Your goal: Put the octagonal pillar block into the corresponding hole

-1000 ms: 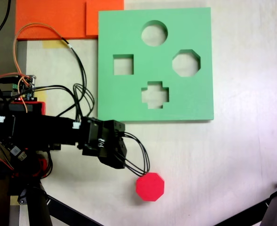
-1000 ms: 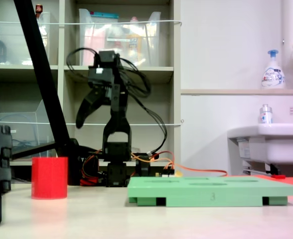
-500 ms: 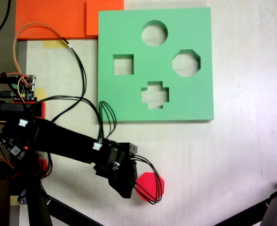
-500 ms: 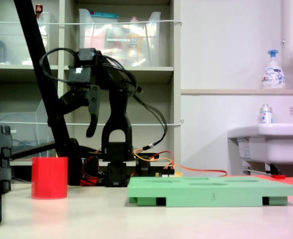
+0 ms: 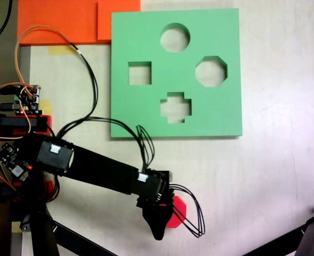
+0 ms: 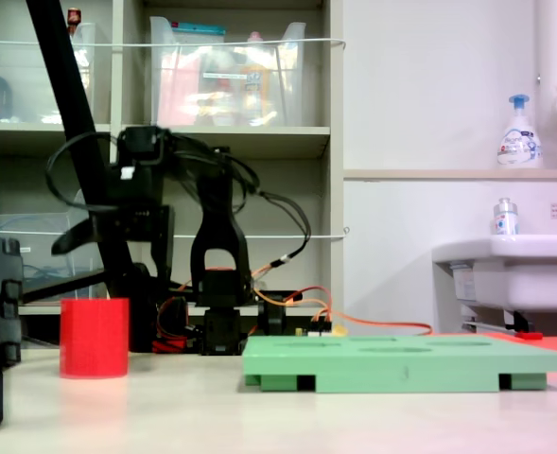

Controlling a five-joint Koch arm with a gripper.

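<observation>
The black hand [image 5: 162, 221] of the arm reaches to the lower middle of the first exterior view, covering most of the small bright red foam octagonal pillar block [image 5: 178, 212], of which only the right edge shows. In the second exterior view the hand [image 6: 117, 241] hangs above the block [image 6: 94, 338], clear of its top; its fingers look parted, one slanting out towards the second exterior view's left, so it is open and grips nothing. The block stands upright on the pale surface [image 5: 274, 176], well apart from the flat light-green square foam board [image 5: 146, 114]. The board lies up the first exterior view from the hand, and its eight-sided cutout [image 5: 211, 71] sits near its right edge, with a round cutout [image 5: 175, 37], a square cutout [image 5: 139, 73] and a cross-shaped cutout [image 5: 176, 107] beside it. Black cables [image 5: 191, 218] loop from the hand's wrist. An orange foam sheet [image 5: 61, 21] lies at the first exterior view's top left.
</observation>
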